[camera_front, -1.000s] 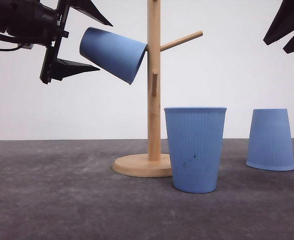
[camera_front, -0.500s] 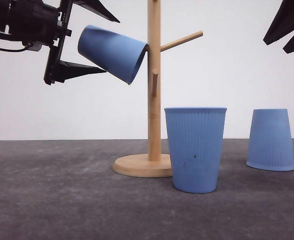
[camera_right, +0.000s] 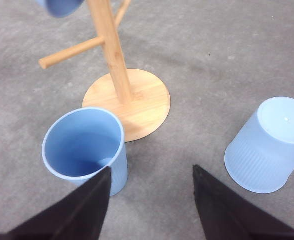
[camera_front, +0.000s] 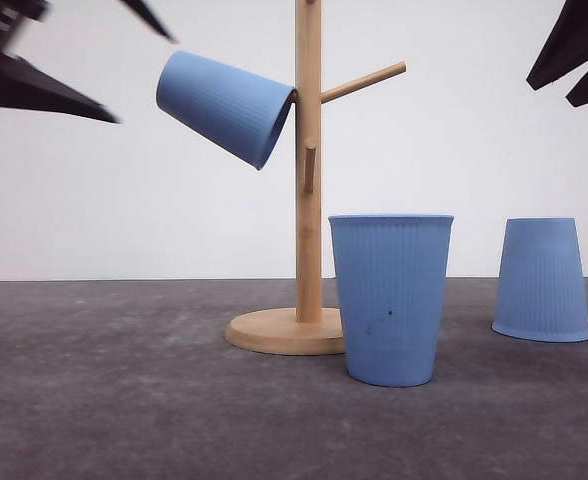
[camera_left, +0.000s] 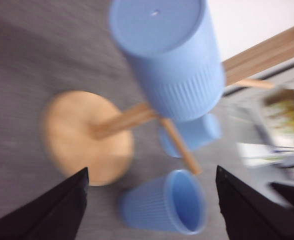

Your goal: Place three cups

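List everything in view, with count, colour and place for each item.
hung cup: 1, light blue, tilted on a peg of the stand, mouth toward the pole.
upright cup: 1, light blue, on the table in front of the stand's base, mouth up.
upside-down cup: 1, light blue, on the table to the right, base up.
wooden stand: 1, light wood, pole with pegs on a round base.
table: 1, dark grey.
left gripper: black, jaws open, empty.
right gripper: black, jaws open, empty.
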`<state>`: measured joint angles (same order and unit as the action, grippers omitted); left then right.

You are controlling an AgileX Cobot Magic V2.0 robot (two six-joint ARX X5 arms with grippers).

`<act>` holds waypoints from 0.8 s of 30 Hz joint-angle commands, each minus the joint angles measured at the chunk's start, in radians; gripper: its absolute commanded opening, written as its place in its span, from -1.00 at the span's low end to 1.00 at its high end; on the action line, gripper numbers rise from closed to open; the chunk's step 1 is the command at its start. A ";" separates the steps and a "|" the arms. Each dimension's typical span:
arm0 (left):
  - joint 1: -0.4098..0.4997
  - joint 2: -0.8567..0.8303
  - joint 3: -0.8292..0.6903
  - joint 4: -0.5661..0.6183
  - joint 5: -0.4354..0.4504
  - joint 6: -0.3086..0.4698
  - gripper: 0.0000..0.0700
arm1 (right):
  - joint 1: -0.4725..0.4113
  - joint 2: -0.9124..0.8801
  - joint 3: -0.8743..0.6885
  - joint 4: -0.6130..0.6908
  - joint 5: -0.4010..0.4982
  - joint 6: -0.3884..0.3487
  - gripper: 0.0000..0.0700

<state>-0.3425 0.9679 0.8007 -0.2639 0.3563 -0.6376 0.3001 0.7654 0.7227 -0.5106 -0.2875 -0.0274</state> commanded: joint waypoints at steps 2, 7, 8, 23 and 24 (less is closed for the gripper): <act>-0.001 -0.051 -0.022 -0.039 -0.043 0.154 0.34 | -0.004 0.004 0.013 0.012 0.001 0.043 -0.04; 0.002 -0.142 -0.129 -0.055 -0.048 0.148 0.34 | -0.050 0.005 0.020 0.012 0.016 0.182 0.10; 0.003 -0.153 -0.150 -0.053 -0.053 0.125 0.34 | -0.062 0.008 0.026 0.012 0.027 0.202 0.16; 0.012 -0.164 -0.180 -0.034 -0.080 0.070 0.34 | -0.203 0.435 0.296 0.012 0.053 0.120 0.61; 0.012 -0.164 -0.180 -0.034 -0.080 0.070 0.34 | -0.206 0.473 0.316 0.016 0.054 0.109 0.61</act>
<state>-0.3275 0.7982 0.6067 -0.3097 0.2790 -0.5669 0.0969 1.2014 1.0118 -0.5056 -0.2342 0.1177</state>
